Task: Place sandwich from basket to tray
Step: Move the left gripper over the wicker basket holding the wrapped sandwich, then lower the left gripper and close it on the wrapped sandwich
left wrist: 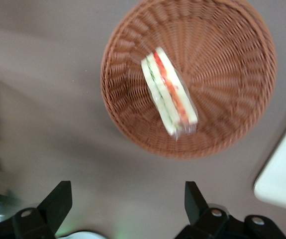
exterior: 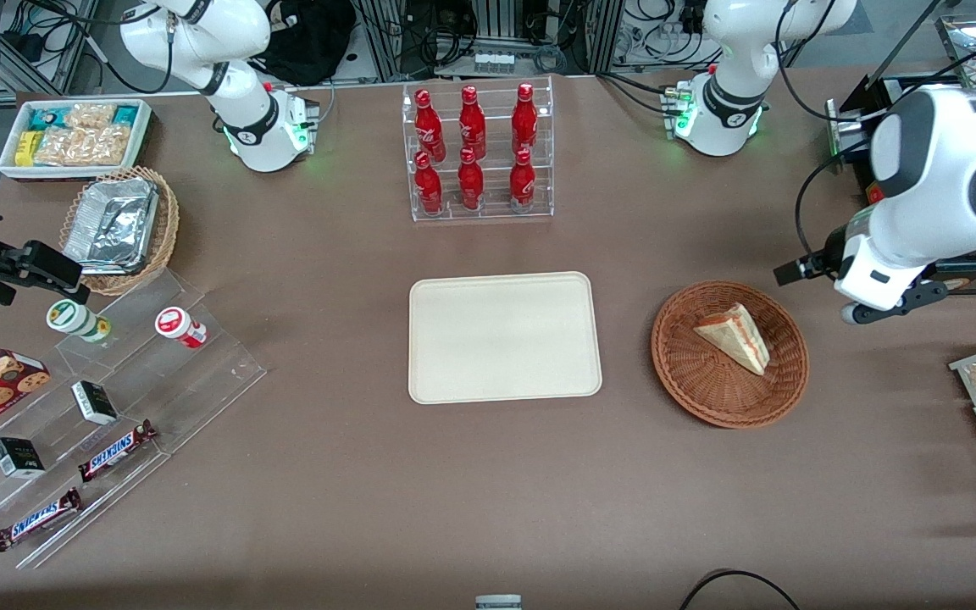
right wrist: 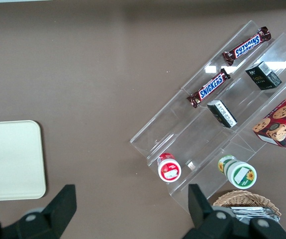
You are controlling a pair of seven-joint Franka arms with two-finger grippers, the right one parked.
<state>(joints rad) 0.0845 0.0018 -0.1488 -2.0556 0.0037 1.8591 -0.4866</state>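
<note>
You are looking at the sandwich (exterior: 735,337) lying on its side inside the brown wicker basket (exterior: 730,353), a little off the basket's centre, its red and green filling layers showing along one edge. The basket is sitting on the table (exterior: 352,500) beside the tray (exterior: 504,337), toward the working arm's end, with a gap of bare table between the two.

Your gripper (left wrist: 128,204) is hanging above the table just outside the basket's rim. Its jaws are standing wide open, gripping nothing. In the wrist view the sandwich (left wrist: 169,91) is lying ahead of the fingertips (left wrist: 62,191), clear of them and not yet between them; the basket (left wrist: 232,59) is filling about a third of that view, and a corner of the tray (left wrist: 284,184) is showing nearby.
</note>
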